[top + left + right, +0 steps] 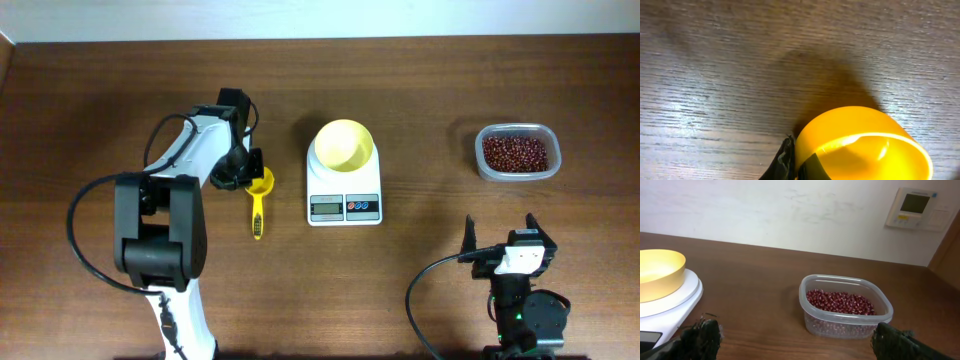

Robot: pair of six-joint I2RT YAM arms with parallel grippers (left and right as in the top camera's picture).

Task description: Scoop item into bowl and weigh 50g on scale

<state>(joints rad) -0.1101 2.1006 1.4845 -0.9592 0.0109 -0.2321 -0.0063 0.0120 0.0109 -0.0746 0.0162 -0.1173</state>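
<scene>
The pale-yellow bowl point(345, 143) stands empty on the white scale point(345, 205) in mid-table. The reddish-brown beans point(516, 153) fill a clear tub point(484, 165) at the right. A darker yellow scoop point(258, 200) lies left of the scale. My left gripper point(240, 168) is at the scoop's cup end; in the left wrist view one finger point(786, 160) presses the outside of the cup point(865, 145) and a dark shape shows inside the wall. My right gripper point(500, 240) is open and empty, near the front edge; its view shows the beans point(840, 302), bowl point(660, 272) and scale point(675, 305).
The tub point(845, 325) sits just beyond my right fingers. A wall with a small white control panel point(915, 207) stands behind the table. Bare wood lies between the scale and the tub.
</scene>
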